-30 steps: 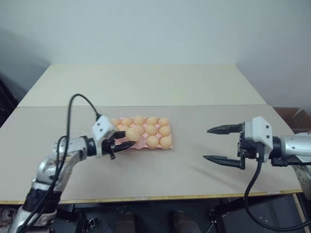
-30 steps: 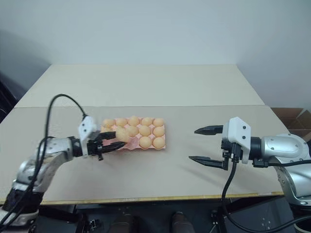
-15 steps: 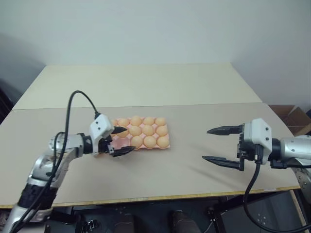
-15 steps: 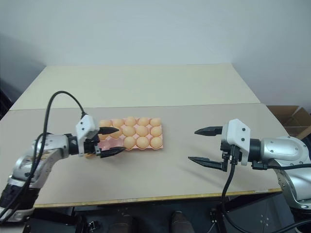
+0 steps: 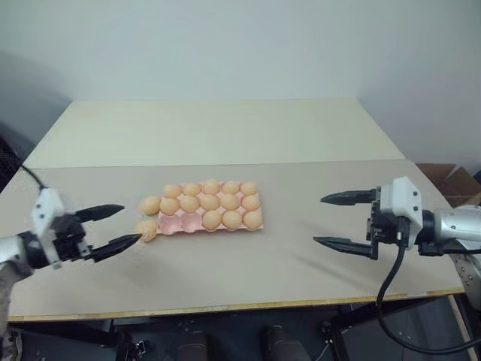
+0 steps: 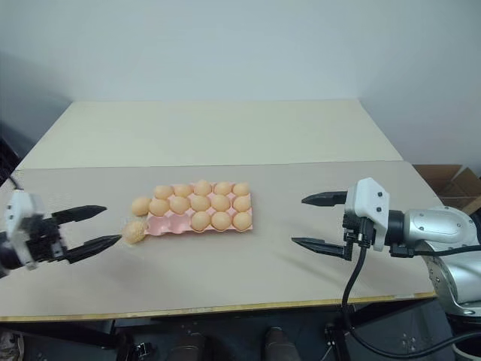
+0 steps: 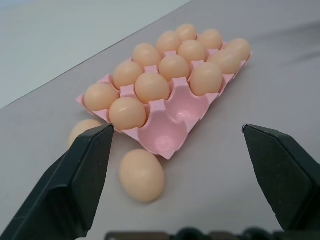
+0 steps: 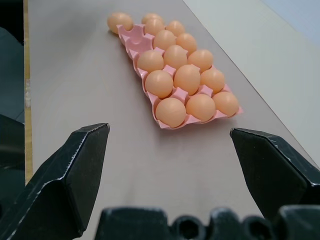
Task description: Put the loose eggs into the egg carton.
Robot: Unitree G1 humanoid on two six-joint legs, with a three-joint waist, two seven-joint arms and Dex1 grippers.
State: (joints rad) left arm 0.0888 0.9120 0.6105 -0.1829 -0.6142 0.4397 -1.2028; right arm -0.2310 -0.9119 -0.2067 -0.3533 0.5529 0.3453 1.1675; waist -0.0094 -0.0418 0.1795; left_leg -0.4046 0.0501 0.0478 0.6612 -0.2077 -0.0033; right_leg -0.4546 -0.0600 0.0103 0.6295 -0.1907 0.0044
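The pink egg carton (image 5: 180,223) lies mid-table with several eggs in its cups. Two cups at the left of its near row (image 7: 165,142) stand empty. Two loose eggs rest on the table by the carton's left end: one at the far corner (image 5: 149,204), one at the near corner (image 5: 146,229). My left gripper (image 5: 131,223) hangs open and empty just left of the near loose egg (image 7: 142,175). Far to the right of the carton (image 8: 131,39), my right gripper (image 5: 319,220) is open and empty, pointing at it.
The carton sits on a grey-brown table (image 5: 263,263) with a second, paler table (image 5: 210,128) butted against its far edge. A cardboard box (image 5: 455,180) stands off the right end. A cable (image 5: 391,293) hangs from my right wrist.
My left gripper, shut on an egg over the carton's left end a second ago, has opened and drawn back to the left without it. The right gripper has kept still.
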